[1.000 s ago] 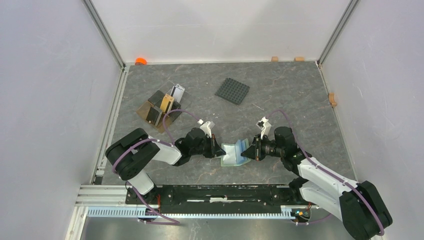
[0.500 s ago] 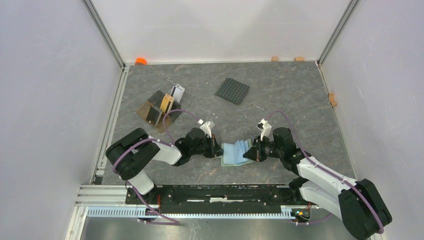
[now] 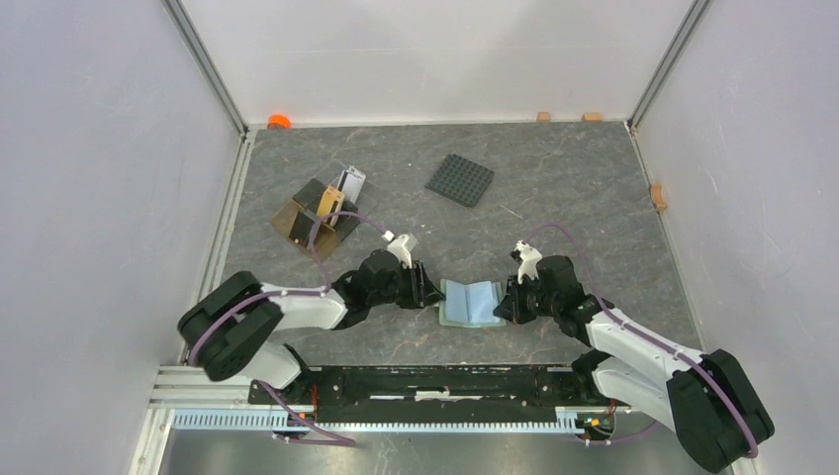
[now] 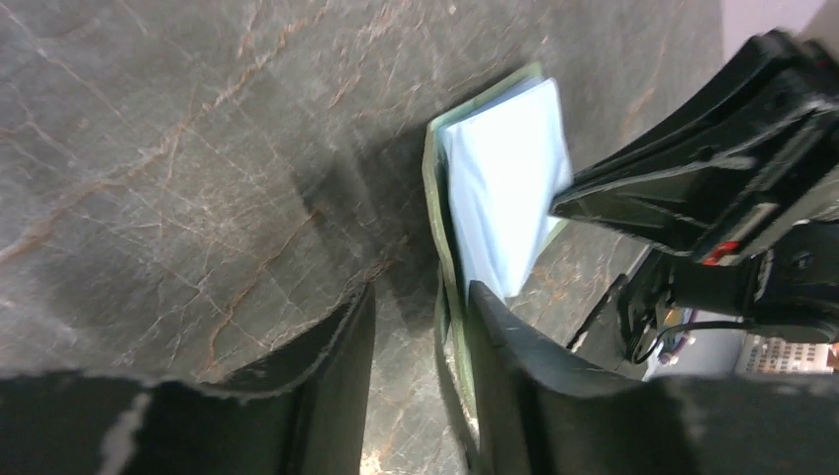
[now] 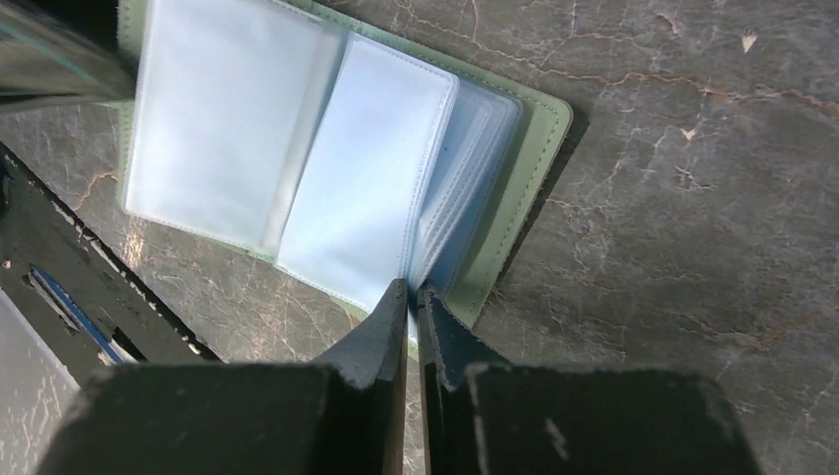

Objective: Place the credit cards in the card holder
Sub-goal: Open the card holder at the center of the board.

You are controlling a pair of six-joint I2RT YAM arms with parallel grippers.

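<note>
The grey veined table (image 3: 584,188) is bearing everything. The two arms are reaching in low from the near edge and meeting at the near middle. The left arm (image 3: 297,307) is stretching rightward, and its forearm is lying on the line between the holder and the tray. Its purple cable (image 3: 331,223) is looping up just beside the tray's near corner. The right arm (image 3: 623,341) is stretching leftward from the near right.

At the far left the brown tray (image 3: 294,223) is sitting well apart from the holder. The cards (image 3: 329,205) are standing on edge inside it, one dark, one tan-gold and one pale. A black studded plate (image 3: 460,180) is lying at the far middle, apart from tray and holder alike.

The holder (image 3: 470,302) is lying open and flat between the two grippers. Its pale blue leaves are facing up, and its green cover is showing round the edges.

The left gripper (image 4: 420,297) is sitting at the holder's left edge with its fingers (image 4: 341,366) spread. The green cover edge is running into the gap, close to one finger. The right gripper (image 5: 411,289) is pressing nearly together on one thin blue leaf at the holder's right side, pinching it.

Two small tan blocks (image 3: 543,116) are sitting along the far wall, and a third (image 3: 658,195) is sitting by the right wall. An orange bit (image 3: 279,121) is lying in the far left corner.
</note>
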